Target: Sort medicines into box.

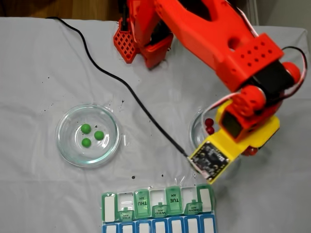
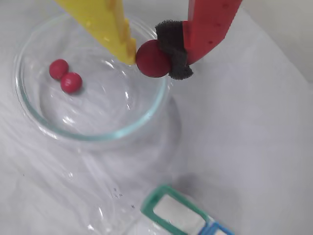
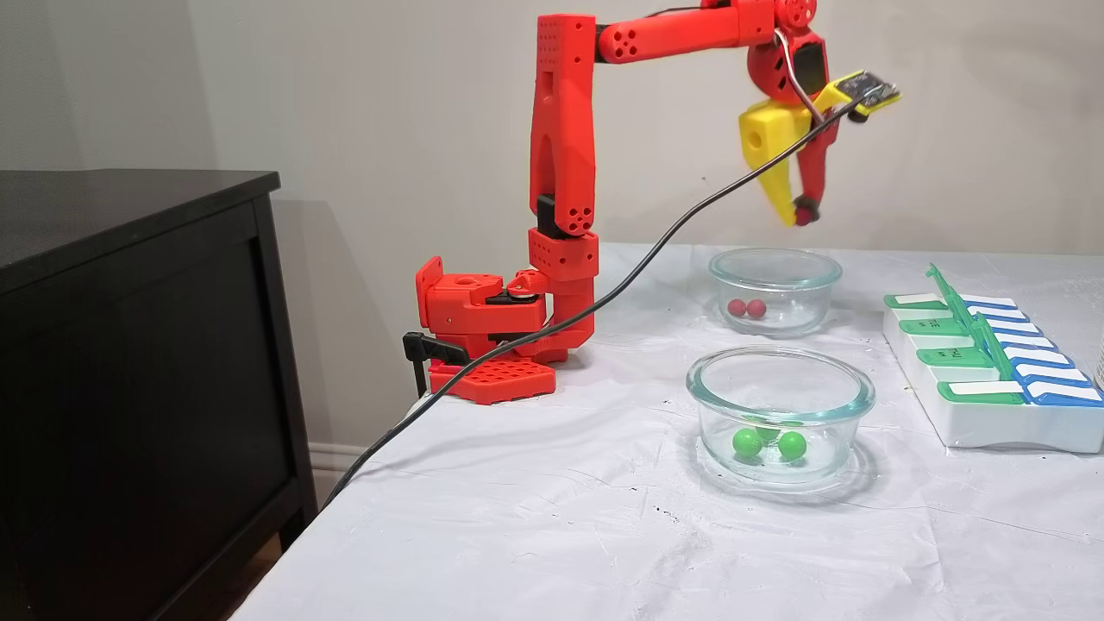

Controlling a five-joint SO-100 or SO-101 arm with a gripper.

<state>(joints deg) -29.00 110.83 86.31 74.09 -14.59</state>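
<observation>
1. The end effector [image 2: 152,58] is clamped on one dark red pill [image 2: 152,59], pinched between the yellow finger [image 2: 105,22] and the black foam pad on the red finger [image 2: 208,24].
2. In a fixed view from the side, the end effector [image 3: 798,216] hangs well above the far glass dish [image 3: 774,269], at about 12 o'clock from it.
3. Two more red pills [image 2: 65,76] lie touching each other in that dish [image 2: 73,132], toward 9 o'clock in the wrist view.
4. Three green pills [image 1: 91,135] sit close together in the other glass dish [image 1: 65,145], at 9 o'clock in the top-down fixed view.
5. The pill box [image 1: 112,201] lies on the white-covered surface [image 1: 39,68] at 6 o'clock in that view, some green lids flipped up, with a blue row along its lower edge.
6. A black cable [image 1: 121,85] hangs above the surface, up to the camera board on the arm [image 1: 214,29].
</observation>
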